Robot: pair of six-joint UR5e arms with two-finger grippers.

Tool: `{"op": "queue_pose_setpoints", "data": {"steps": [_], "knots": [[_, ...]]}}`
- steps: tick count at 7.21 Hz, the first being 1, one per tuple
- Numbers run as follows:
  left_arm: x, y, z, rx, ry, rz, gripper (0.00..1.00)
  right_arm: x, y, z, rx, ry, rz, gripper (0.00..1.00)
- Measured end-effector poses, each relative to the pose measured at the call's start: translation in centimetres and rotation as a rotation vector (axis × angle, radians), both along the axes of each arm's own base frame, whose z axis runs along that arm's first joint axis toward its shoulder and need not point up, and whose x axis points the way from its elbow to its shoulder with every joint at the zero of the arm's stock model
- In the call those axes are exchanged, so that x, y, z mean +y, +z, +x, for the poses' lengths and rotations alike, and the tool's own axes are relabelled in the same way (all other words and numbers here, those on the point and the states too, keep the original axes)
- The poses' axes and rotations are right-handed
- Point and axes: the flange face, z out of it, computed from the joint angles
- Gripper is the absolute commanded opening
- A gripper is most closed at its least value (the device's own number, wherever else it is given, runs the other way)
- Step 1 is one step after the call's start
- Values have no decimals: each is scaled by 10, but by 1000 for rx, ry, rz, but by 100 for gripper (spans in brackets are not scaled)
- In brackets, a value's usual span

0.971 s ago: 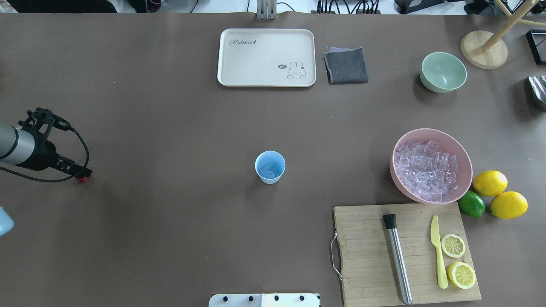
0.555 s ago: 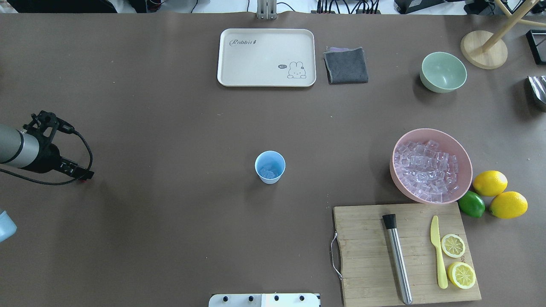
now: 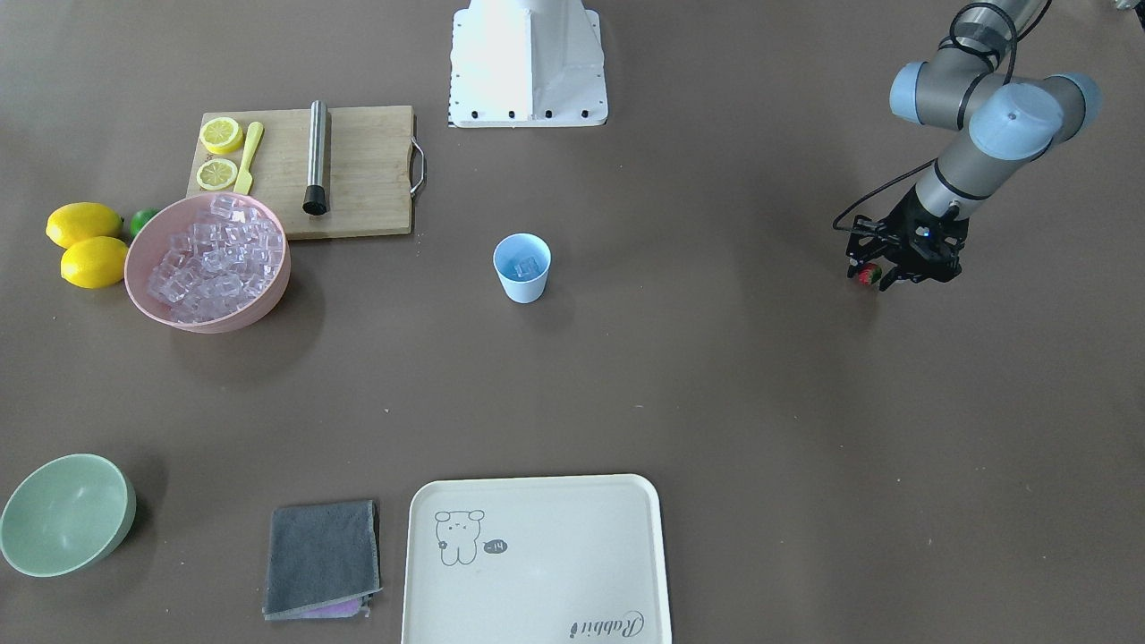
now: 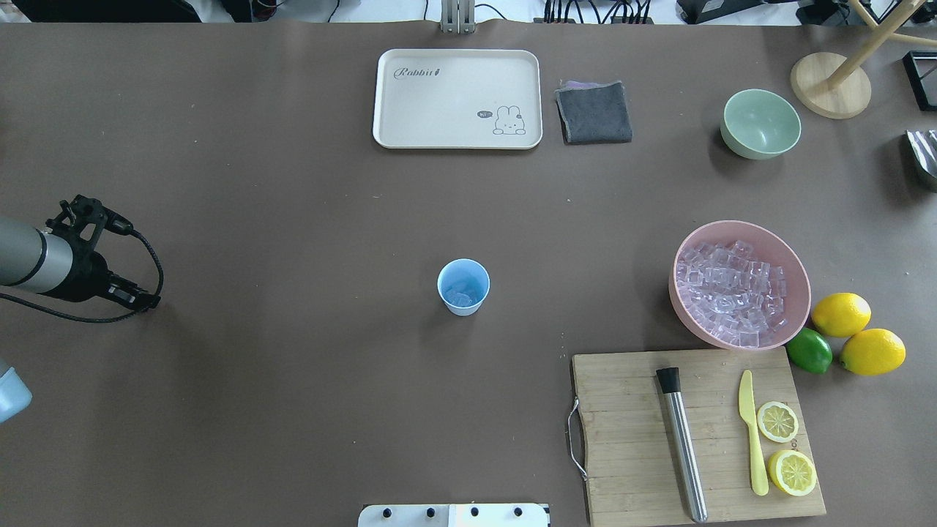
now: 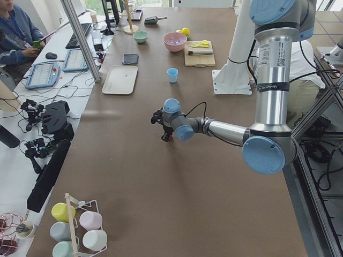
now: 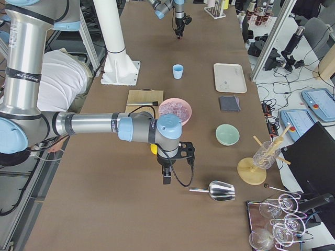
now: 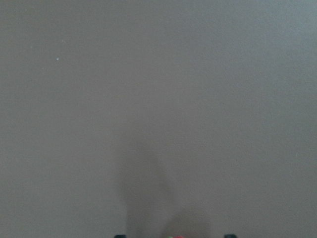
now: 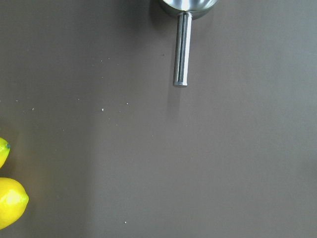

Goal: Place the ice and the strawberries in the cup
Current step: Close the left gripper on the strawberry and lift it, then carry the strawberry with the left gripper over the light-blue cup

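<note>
The left arm reaches far out to the robot's left side. Its elbow is up high and its last part slants down to the table (image 4: 293,366). The left end effector (image 3: 877,270) hangs low, just over the table. In the left wrist view its two dark tips stand apart at the bottom edge, with a bit of the red strawberry (image 3: 868,275) between them. The strawberry is well apart from the cup (image 4: 463,287).

The cup stands upright near the middle of the table, with some ice (image 4: 460,296) in it. More ice fills the pink bowl (image 4: 779,245).

The right arm lies long and low over the table, and its wrist bends down. The right end effector (image 6: 166,179) points at the table, near a metal scoop (image 6: 212,191) and the lemons (image 8: 10,201). I cannot tell if its fingers are apart or together.
</note>
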Motion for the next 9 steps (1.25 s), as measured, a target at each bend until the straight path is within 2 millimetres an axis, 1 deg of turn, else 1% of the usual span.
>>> {"op": "queue_pose_setpoints", "data": {"steps": [1, 2, 3, 4, 5, 6, 7, 8, 9], "knots": [[0, -3, 0, 5, 2, 3, 0, 0, 0, 0, 0, 0, 0, 100], [1, -12, 0, 19, 4, 10, 0, -1, -1, 0, 0, 0, 1, 100], [2, -28, 1, 50, 14, 13, 0, -1, -1, 0, 0, 1, 2, 100], [-2, -50, 8, 98, 26, 0, 0, -1, -1, 0, 0, 1, 2, 100], [-15, -84, 25, 160, 15, -27, 0, -1, -1, 0, 0, 2, 1, 100], [-30, -129, 54, 228, -7, -64, 0, -1, -1, 0, 0, 2, 1, 100], [-36, -179, 93, 294, -15, -107, 0, -1, -1, 0, 0, 2, 0, 100], [-36, -226, 128, 352, -17, -143, 0, -1, -1, 0, 0, 3, 0, 100], [-32, -263, 150, 397, -26, -172, 0, -2, -1, 0, 0, 3, 0, 100]]}}
